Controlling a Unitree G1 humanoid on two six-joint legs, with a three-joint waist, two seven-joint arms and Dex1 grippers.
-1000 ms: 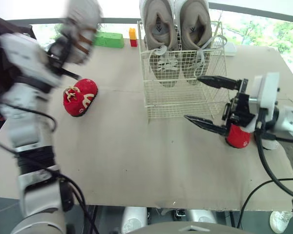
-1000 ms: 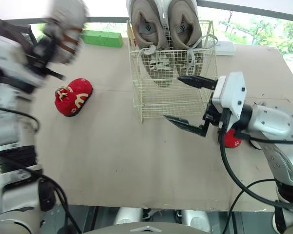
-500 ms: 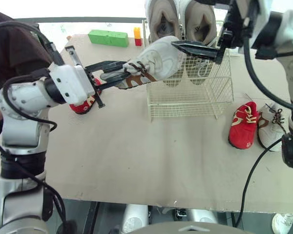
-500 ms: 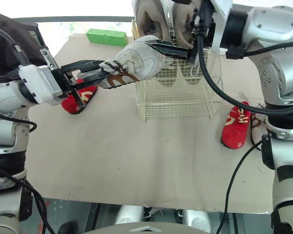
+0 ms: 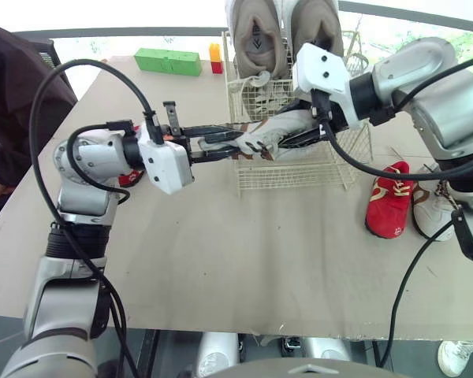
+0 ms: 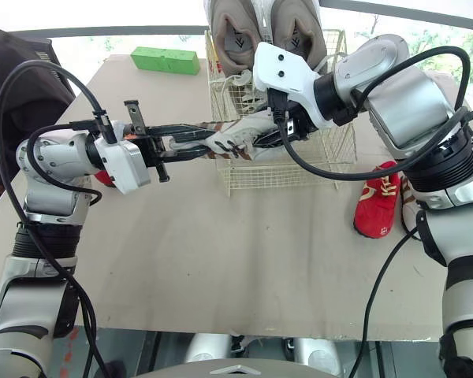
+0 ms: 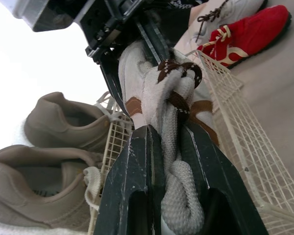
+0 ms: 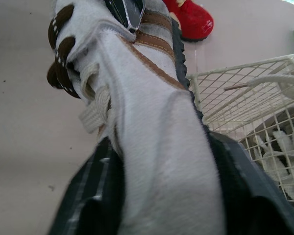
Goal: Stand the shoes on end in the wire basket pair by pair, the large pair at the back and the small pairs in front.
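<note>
- You have a tan table (image 5: pixel 221 260) with the wire basket (image 5: pixel 299 169) standing toward its back.
- Right of the basket, a red shoe (image 5: pixel 388 201) lies just beside a white shoe (image 5: pixel 433 206).
- At the far edge sit a green block (image 5: pixel 171 61) and what looks like a yellow-and-red block (image 5: pixel 214 59).

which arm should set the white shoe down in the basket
Probably right. The right gripper clamps the small white brown-laced shoe across its body at the white wire basket; the left gripper only pinches the ankle end from outside it.
</note>
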